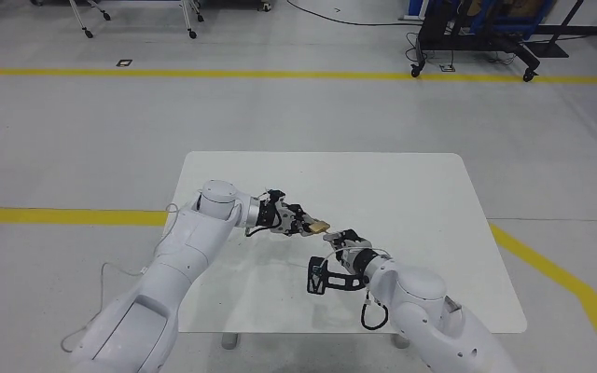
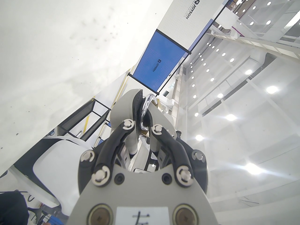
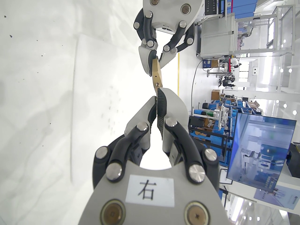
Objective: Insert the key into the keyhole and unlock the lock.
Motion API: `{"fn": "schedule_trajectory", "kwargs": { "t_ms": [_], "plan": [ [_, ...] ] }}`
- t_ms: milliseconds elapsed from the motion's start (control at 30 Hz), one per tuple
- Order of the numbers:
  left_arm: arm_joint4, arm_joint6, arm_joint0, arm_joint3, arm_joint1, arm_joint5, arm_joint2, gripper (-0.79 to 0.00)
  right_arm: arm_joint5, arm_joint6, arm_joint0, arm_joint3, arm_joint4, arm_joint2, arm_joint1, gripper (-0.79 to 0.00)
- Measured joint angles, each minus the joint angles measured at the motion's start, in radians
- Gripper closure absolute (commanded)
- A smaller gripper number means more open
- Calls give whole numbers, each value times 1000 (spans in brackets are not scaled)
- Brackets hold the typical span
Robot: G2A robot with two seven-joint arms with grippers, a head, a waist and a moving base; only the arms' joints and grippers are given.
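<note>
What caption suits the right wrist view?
Left gripper holds the brass padlock; right gripper, pinched shut, meets its keyhole end.

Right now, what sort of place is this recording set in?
Probably a factory or test hall: yellow lines painted on the floor, rows of lights on a high ceiling, and a big screen beside stocked racks. The robot works at one white table.

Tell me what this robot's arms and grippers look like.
The left arm and right arm have rounded white shells, with thin cables looping near the wrists. The left gripper and right gripper have grey plates, black linkages with silver bolts, pale fingers with ribbed black pads, and a labelled sticker.
</note>
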Motion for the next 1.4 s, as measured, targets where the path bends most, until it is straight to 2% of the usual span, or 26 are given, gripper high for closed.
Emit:
{"fn": "schedule_trajectory", "kwargs": {
  "t_ms": [667, 933, 1400],
  "plan": [
    [2, 5, 0, -6, 3, -11, 4, 0, 18, 15, -7, -18, -33, -12, -9, 0],
    [4, 35, 5, -18, 5, -11, 1, 0, 19, 56, -30, -35, -85, -18, -10, 0],
    [20, 65, 8, -30, 8, -14, 4, 0, 5, 125, 3, -14, -138, -83, -30, 0]
  ]
}}
